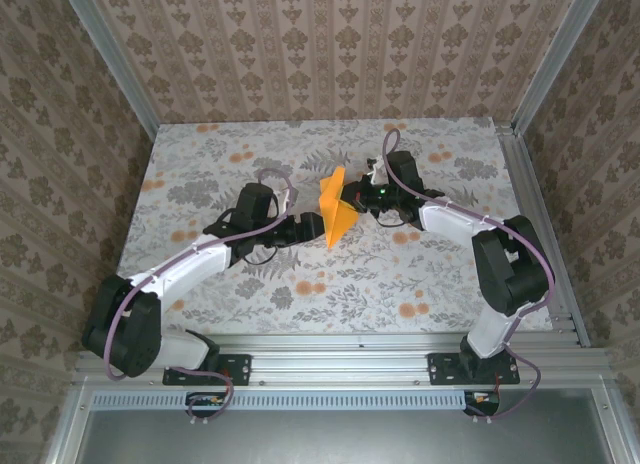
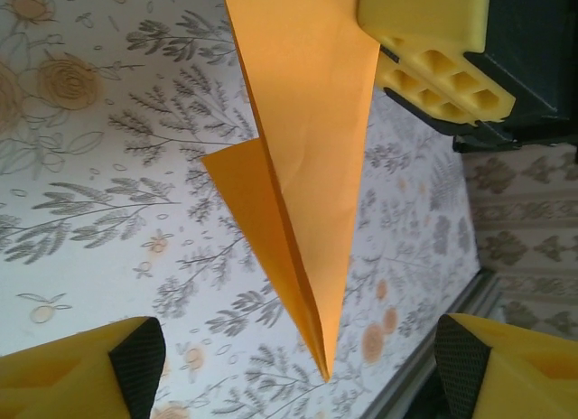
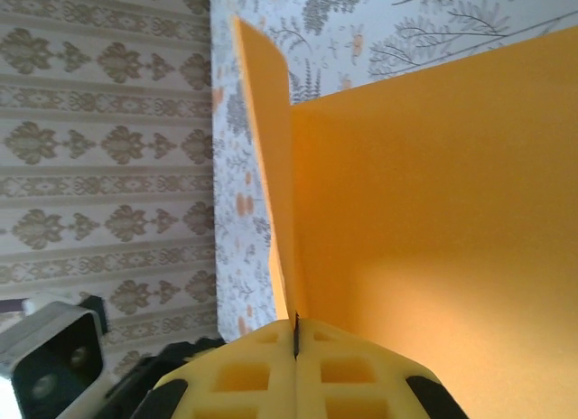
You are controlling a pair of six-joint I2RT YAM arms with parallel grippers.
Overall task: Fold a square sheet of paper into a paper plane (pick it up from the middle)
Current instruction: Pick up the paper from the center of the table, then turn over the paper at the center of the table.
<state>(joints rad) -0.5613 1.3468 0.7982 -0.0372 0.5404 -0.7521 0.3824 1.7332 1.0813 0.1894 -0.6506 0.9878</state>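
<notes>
The flower-patterned surface [image 1: 450,274] fills the middle of the overhead frame, and both arms reach in from the bottom corners to meet at its centre. Between them the orange paper [image 1: 335,209] hangs in the air above the surface. It is already creased into a long pointed wedge, with one flap sticking out to the side.

The right end effector [image 1: 358,199] is pinched tight on the wide end of the fold, carrying it alone. The left end effector [image 1: 313,226] stands wide apart and grips nothing; from its own camera the paper's tip dangles between the two fingers, touching neither.

I'd say the folding is well along, at a handover or a wing fold. The next move calls for the left to close on that loose flap gently, without crumpling the crease.
</notes>
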